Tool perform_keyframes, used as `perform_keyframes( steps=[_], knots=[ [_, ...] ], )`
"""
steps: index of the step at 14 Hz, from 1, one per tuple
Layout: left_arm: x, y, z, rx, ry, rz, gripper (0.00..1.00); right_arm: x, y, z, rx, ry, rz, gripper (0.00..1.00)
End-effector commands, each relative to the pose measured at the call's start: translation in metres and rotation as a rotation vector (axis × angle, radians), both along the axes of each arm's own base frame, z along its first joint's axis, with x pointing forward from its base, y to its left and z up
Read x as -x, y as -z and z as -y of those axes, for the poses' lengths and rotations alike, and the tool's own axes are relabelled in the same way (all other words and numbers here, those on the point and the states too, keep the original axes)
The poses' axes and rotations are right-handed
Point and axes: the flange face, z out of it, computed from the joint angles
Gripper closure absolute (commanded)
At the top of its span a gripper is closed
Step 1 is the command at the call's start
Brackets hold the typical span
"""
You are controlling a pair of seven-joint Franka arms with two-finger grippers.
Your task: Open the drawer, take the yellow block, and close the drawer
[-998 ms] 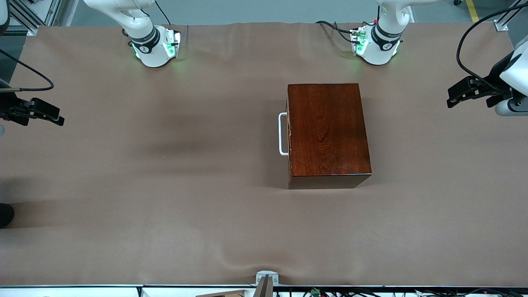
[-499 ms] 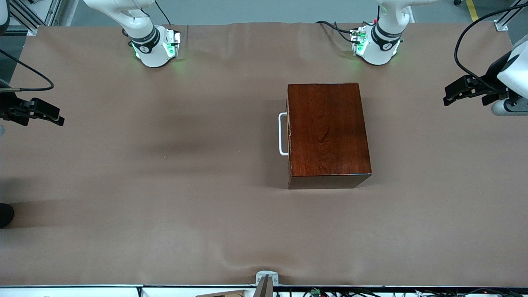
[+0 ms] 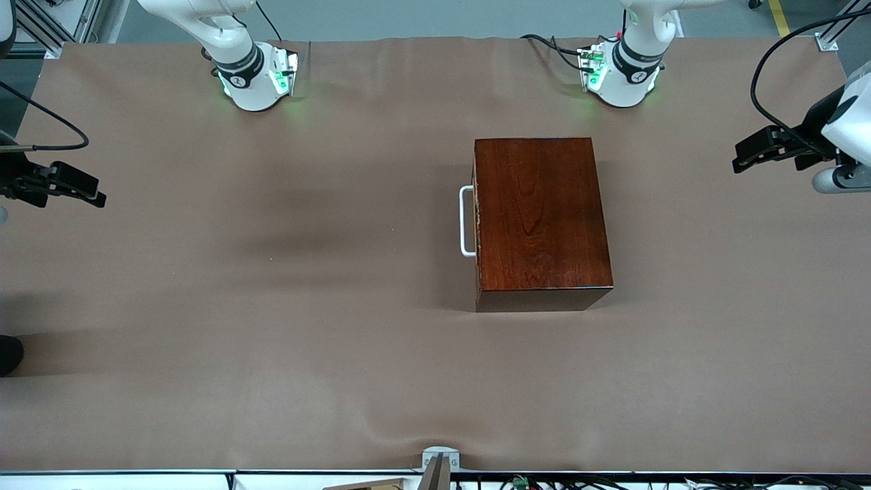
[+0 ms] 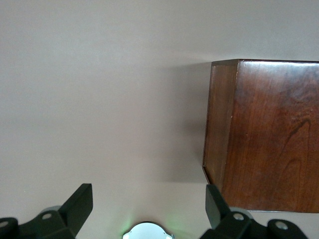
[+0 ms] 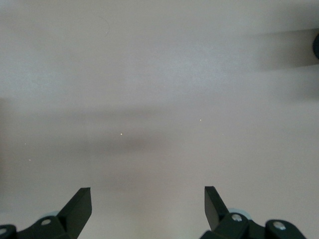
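Note:
The mahogany box [image 3: 541, 221] stands on the brown table. Its drawer is shut, and the white bar handle [image 3: 467, 221] faces the right arm's end of the table. The yellow block is hidden. My left gripper [image 3: 743, 156] is open and empty, in the air over the table at the left arm's end, apart from the box. The left wrist view shows its open fingers [image 4: 148, 199] with a corner of the box [image 4: 269, 134] ahead. My right gripper [image 3: 92, 190] is open and empty over the right arm's end. Its wrist view [image 5: 148, 199] shows cloth and part of a dark object at the right edge.
The brown cloth [image 3: 272, 306] covers the whole table. The two arm bases [image 3: 255, 75] [image 3: 622, 71] stand along the edge farthest from the front camera. A small grey mount [image 3: 439, 459] sits at the nearest edge. A dark object [image 3: 10, 354] shows at the right arm's end.
My left gripper has shifted slightly toward the box. The right gripper and the box have not moved.

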Motion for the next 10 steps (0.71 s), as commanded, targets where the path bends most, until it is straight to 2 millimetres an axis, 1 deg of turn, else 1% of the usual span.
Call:
perform_keyframes(
  steps=[1, 2, 3, 5, 6, 7, 9, 10],
  knots=[
    [0.007, -0.006, -0.002, 0.013, -0.015, -0.011, 0.0, 0.007, -0.007, 0.0, 0.009, -0.006, 0.011, 0.0],
    [0.008, -0.006, -0.001, 0.013, -0.015, -0.012, 0.0, 0.007, -0.007, -0.001, 0.009, -0.008, 0.011, 0.0],
    [0.012, -0.012, 0.001, 0.004, -0.009, -0.01, 0.0, 0.008, -0.007, 0.0, 0.009, -0.006, 0.01, 0.0],
    [0.035, -0.053, -0.001, -0.033, -0.011, 0.07, 0.0, 0.007, -0.007, 0.0, 0.009, -0.006, 0.011, 0.0],
    [0.04, -0.062, 0.0, -0.04, -0.01, 0.087, 0.0, 0.007, -0.007, 0.001, 0.009, -0.005, 0.011, 0.0],
    [0.039, -0.06, 0.0, -0.04, -0.013, 0.085, 0.0, 0.008, -0.007, 0.001, 0.009, -0.005, 0.01, 0.0],
    [0.037, -0.047, 0.006, -0.04, 0.003, 0.05, 0.0, 0.007, -0.007, 0.0, 0.009, -0.006, 0.011, 0.0],
    [0.038, -0.047, 0.01, -0.041, 0.01, 0.04, 0.0, 0.007, -0.007, 0.0, 0.009, -0.006, 0.011, 0.0]
  ],
)
